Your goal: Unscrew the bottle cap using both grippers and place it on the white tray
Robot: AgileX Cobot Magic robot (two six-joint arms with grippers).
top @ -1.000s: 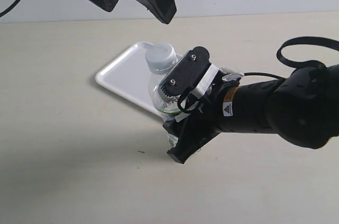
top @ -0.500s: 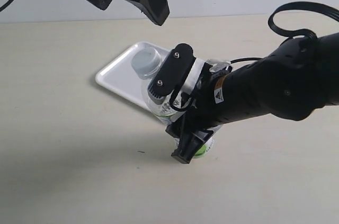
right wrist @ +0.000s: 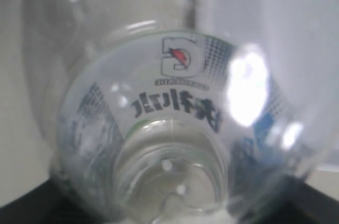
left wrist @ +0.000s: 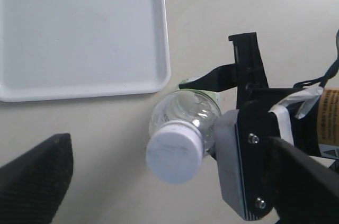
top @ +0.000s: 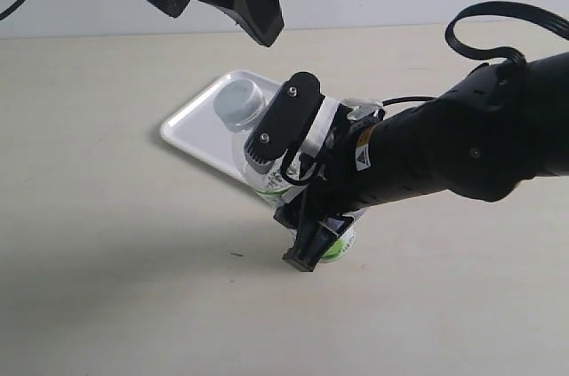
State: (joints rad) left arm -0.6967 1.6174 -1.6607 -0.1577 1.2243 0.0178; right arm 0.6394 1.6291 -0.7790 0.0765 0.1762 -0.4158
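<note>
My right fingers (top: 283, 118) are closed on the bottle (left wrist: 185, 110), one flat black plate on each side of its body, so they stand only as wide as the bottle is. The bottle leans over in this grip and is not upright. Through the right wrist camera I look along its clear body (right wrist: 164, 128), very close, with the dark lettering of the label seen from behind. The bottle cap (left wrist: 174, 151) sits on the neck of the bottle, white and round, at the end that points away from my right arm.

My left fingers (top: 253, 7) are spread wide and hold nothing. They hang above the bottle, apart from it, and the cap is below the space between them.

The white tray (left wrist: 79, 33) lies flat just beside the bottle, on the cap side, with nothing on it. Under the bottle is the pale tabletop (top: 107, 243); whether the green bottom of the bottle touches it, I cannot tell.
</note>
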